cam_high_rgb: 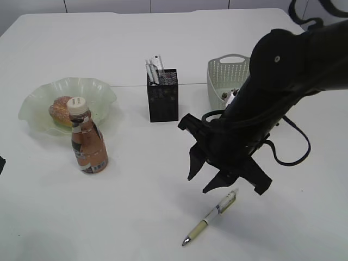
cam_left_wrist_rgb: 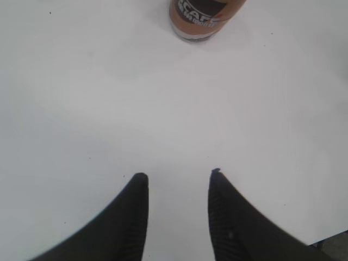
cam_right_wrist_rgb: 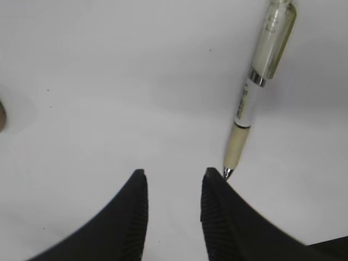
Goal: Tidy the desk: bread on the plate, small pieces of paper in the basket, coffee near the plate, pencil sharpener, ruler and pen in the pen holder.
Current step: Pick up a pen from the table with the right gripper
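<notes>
White desk [cam_high_rgb: 136, 49] is mostly sorted: bread [cam_high_rgb: 60, 111] on plate [cam_high_rgb: 100, 89], coffee [cam_high_rgb: 87, 142] just beside it. Pen step is in hand. Pen [cam_high_rgb: 211, 216] lies lower centre, under right gripper [cam_high_rgb: 212, 174], jaws parted, nothing held; they must be centred over the barrel before closing. Left gripper [cam_left_wrist_rgb: 176, 182] parted, empty. Contents of basket [cam_high_rgb: 220, 73] and pen holder [cam_high_rgb: 163, 95] are hard to make out.

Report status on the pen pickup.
Both pincers open, empty. Right pincer over desk, pen lying just beside it, ungrasped. Nothing in the way.
</notes>
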